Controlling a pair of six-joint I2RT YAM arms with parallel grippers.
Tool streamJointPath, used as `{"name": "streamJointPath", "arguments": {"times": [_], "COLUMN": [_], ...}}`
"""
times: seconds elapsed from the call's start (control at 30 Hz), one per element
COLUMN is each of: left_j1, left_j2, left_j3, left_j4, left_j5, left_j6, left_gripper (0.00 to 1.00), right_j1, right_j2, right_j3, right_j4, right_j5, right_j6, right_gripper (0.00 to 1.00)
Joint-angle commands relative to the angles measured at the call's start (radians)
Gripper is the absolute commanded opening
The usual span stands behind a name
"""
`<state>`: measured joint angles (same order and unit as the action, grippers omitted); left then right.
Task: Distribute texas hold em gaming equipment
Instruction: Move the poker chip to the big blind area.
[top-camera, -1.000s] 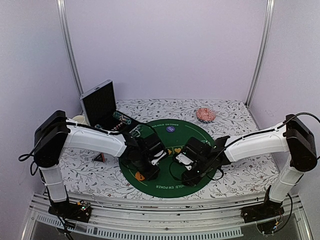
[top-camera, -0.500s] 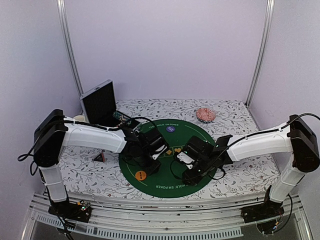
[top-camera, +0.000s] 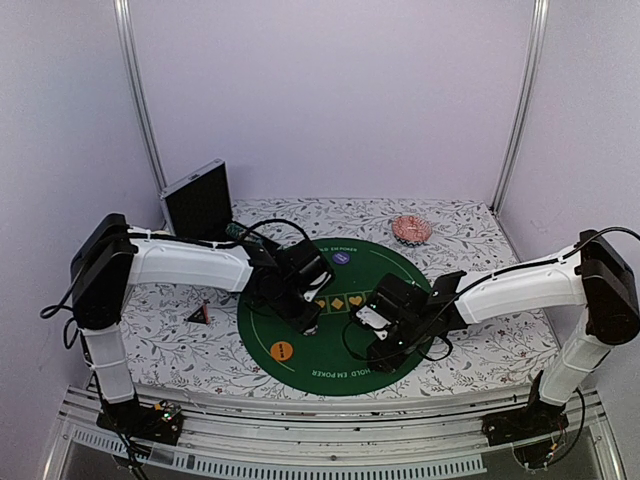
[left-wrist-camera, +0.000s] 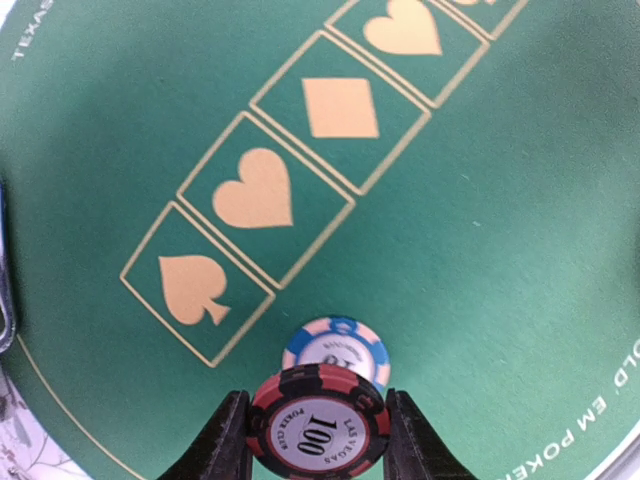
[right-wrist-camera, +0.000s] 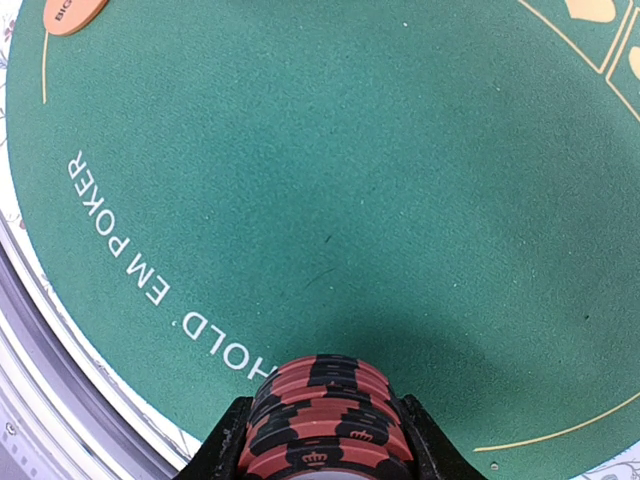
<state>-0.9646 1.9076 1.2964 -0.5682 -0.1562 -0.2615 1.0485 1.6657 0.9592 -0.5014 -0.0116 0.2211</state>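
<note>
The round green mat (left-wrist-camera: 480, 250) looks like matt, finely napped cloth with flat-printed gold marks. At six o'clock in the left wrist view, the red-and-black striped poker chip (left-wrist-camera: 319, 425) has a smooth, faintly glossy plastic look; the stack of red-and-black chips (right-wrist-camera: 325, 420), six o'clock in the right wrist view, shows duller moulded edges.

One orange disc (top-camera: 282, 351), one purple disc (top-camera: 341, 258) — one triangular marker (top-camera: 200, 314).

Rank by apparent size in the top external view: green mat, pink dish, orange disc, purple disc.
1. green mat, by far the largest
2. pink dish
3. orange disc, which sits nearer the camera than the purple one
4. purple disc
</note>
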Motion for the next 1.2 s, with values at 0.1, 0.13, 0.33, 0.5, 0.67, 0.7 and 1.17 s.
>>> {"name": "streamJointPath", "arguments": {"times": [0.1, 0.13, 0.33, 0.5, 0.67, 0.7, 1.17], "left_j1": [0.036, 0.036, 0.037, 0.036, 0.036, 0.036, 0.007], "left_j2": [0.088, 0.099, 0.113, 0.118, 0.102, 0.100, 0.158], "left_j3": [0.030, 0.032, 0.030, 0.028, 0.016, 0.014, 0.023], "left_j4": [-0.001, -0.001, 0.026, 0.026, 0.010, 0.009, -0.009], "left_j5": [0.027, 0.037, 0.070, 0.090, 0.105, 0.106, 0.068], "left_j6": [0.010, 0.011, 0.008, 0.013, 0.020, 0.021, 0.053], "left_gripper": [0.31, 0.32, 0.37, 0.41, 0.55, 0.58, 0.54], "right_j1": [0.008, 0.008, 0.008, 0.008, 0.008, 0.008, 0.009], "right_j2": [-0.031, -0.029, -0.019, -0.018, -0.013, -0.010, 0.010], "right_j3": [0.000, 0.001, 0.003, 0.006, 0.005, 0.005, 0.013], "right_j4": [0.009, 0.009, 0.011, 0.012, 0.015, 0.015, 0.014], "right_j5": [0.004, 0.003, -0.005, -0.007, -0.009, -0.012, -0.021], "right_j6": [0.003, 0.002, -0.002, -0.006, -0.009, -0.009, -0.019], "right_gripper": [0.03, 0.04, 0.03, 0.03, 0.03, 0.03, 0.03]}}
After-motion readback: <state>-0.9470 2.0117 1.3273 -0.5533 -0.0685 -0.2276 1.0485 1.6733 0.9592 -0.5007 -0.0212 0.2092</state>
